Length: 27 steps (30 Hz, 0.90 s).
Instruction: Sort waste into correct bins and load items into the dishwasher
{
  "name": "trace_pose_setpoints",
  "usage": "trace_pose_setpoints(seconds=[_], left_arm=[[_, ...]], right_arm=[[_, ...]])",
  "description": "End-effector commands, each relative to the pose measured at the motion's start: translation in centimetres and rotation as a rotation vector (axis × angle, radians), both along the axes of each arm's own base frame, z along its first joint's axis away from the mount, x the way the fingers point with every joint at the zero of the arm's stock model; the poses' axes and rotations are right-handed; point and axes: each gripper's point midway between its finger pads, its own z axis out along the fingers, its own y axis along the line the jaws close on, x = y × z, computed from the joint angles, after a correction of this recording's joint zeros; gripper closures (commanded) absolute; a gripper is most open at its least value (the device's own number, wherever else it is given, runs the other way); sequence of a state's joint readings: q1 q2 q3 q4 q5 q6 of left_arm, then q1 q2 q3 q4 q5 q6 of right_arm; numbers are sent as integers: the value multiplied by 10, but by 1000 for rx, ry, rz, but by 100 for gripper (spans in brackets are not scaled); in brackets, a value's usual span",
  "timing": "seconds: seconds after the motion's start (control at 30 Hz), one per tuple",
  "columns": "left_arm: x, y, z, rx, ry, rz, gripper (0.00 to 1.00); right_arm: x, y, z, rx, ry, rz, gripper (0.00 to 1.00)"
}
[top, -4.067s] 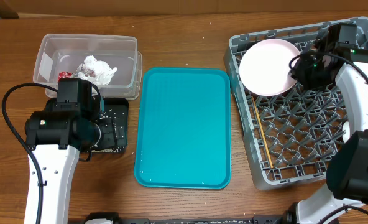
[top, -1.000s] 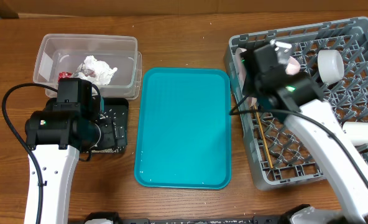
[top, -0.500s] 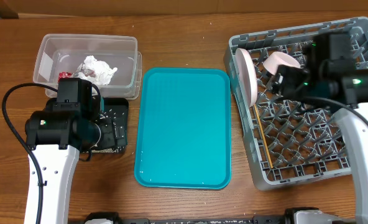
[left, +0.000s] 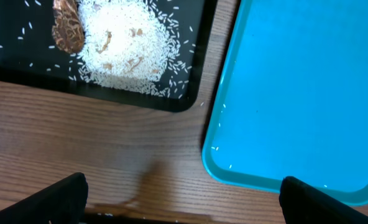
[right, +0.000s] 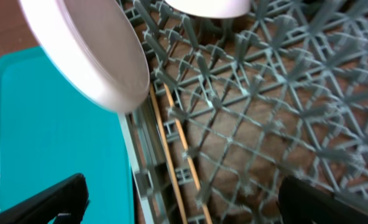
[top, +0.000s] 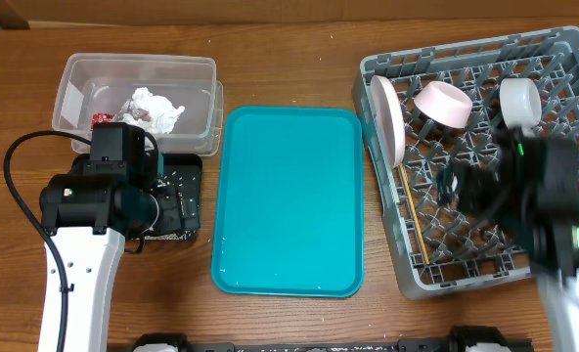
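Note:
The grey dishwasher rack holds a white plate standing on edge by its left wall, a pink bowl, a white cup and chopsticks lying on the grid. My right gripper hovers open over the rack floor, nothing between its fingers; the plate and chopsticks lie ahead of it. The clear tub contains a crumpled napkin and a red wrapper. My left gripper is open over bare wood beside the black tray with rice and a brown scrap.
A teal serving tray lies between the bins and the rack, its corner near my left gripper and its edge beside the rack wall. The left arm's cable loops over the table's left side.
My right arm has drawn back from the plate and pink bowl toward the rack's front right, and its jaws have opened wide. The left arm has not moved.

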State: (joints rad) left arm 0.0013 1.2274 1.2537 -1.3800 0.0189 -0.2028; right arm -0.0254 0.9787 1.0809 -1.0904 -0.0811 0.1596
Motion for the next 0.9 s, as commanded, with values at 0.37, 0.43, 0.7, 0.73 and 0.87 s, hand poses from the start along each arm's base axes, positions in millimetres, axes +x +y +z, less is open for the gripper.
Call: trace_pose_setpoints(seconds=[0.37,0.43,0.7,0.73,0.87], left_arm=[[1,0,1,1,-4,5,0],[1,0,1,1,-4,5,0],[1,0,1,1,-4,5,0],[1,0,1,1,-4,5,0],[1,0,1,1,-4,5,0]], right_arm=[[-55,-6,17,-33,-172,-29,0],[-55,-6,17,-33,-170,-29,0],[-55,-6,17,-33,-169,-29,0],[-55,-6,17,-33,-169,-29,0],[-55,-6,17,-33,-169,-29,0]])
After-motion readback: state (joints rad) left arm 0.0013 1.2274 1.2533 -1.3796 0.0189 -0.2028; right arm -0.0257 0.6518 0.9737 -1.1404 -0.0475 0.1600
